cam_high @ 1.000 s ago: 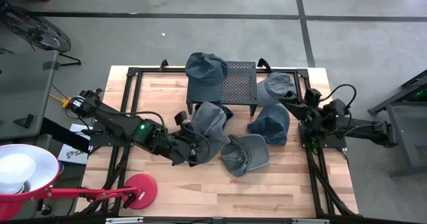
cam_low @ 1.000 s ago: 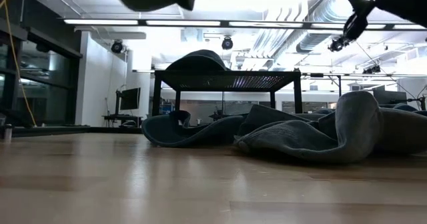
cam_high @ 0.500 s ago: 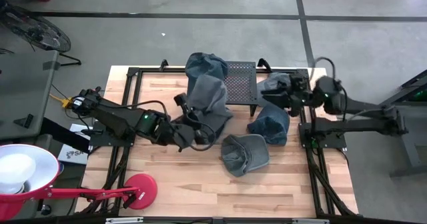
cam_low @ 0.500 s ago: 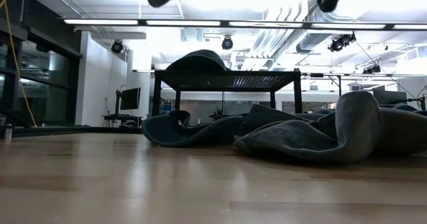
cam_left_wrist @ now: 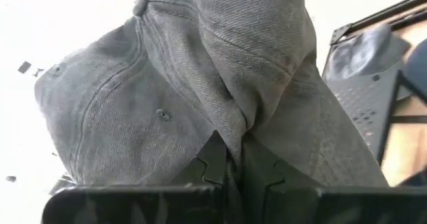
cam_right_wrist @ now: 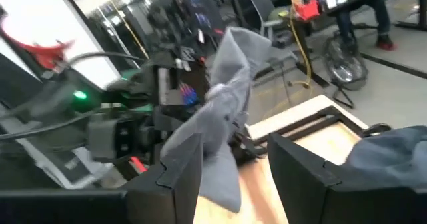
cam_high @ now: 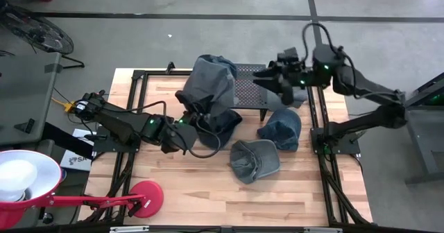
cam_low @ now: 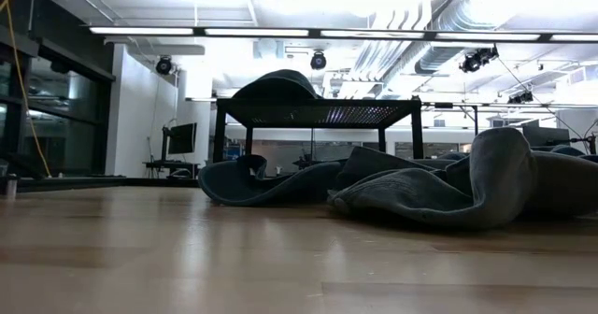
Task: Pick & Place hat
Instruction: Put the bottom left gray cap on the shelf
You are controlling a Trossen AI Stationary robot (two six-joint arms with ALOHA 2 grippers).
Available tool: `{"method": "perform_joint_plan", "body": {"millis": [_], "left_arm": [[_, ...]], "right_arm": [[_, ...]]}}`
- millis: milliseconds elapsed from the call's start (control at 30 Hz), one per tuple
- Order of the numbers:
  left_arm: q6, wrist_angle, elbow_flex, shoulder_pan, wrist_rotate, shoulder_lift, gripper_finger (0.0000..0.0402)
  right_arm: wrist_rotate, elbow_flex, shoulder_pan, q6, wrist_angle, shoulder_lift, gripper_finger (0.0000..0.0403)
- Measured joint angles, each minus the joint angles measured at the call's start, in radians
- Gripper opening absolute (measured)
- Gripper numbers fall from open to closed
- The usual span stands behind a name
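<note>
High view showed the left gripper [cam_high: 196, 116] clamped on a grey cap [cam_high: 208, 87] beside the mesh rack [cam_high: 248, 87]; the right gripper [cam_high: 272, 80] gaped above that rack.

grey denim hat [cam_high: 210, 91] crumpled, hanging lifted above table, fabric pinched in left gripper [cam_left_wrist: 233, 159], by black rack [cam_high: 250, 87]

Matt grey denim hat [cam_left_wrist: 200, 71]; black perforated-metal rack [cam_high: 248, 87]; wood table [cam_high: 208, 191].
</note>
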State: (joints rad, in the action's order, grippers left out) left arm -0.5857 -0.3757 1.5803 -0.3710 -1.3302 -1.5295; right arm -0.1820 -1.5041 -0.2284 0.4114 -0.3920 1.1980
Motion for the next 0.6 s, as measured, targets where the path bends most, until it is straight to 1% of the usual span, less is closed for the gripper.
{"method": "perform_joint_plan", "body": {"millis": [133,300,367,500,600], "left_arm": [[-0.091,0.022,0.0,0.011,-0.026,0.0,0.0011],[-0.138,0.023,0.0,0.013,-0.027,0.0,0.0011],[-0.143,0.022,0.0,0.012,-0.026,0.0,0.0011],[-0.143,0.022,0.0,0.011,-0.046,0.0,0.0011],[-0.144,0.022,0.0,0.012,-0.048,0.0,0.0011]], "right_arm": [[0.007,-0.144,0.0,-0.033,-0.087,0.107,0.0161],[-0.004,-0.259,0.0,-0.054,-0.136,0.209,0.0161],[-0.013,-0.288,0.0,-0.054,-0.145,0.241,0.0161],[-0.065,-0.317,0.0,-0.049,-0.143,0.285,0.0161],[-0.068,-0.32,0.0,-0.047,-0.141,0.299,0.0161]]}}
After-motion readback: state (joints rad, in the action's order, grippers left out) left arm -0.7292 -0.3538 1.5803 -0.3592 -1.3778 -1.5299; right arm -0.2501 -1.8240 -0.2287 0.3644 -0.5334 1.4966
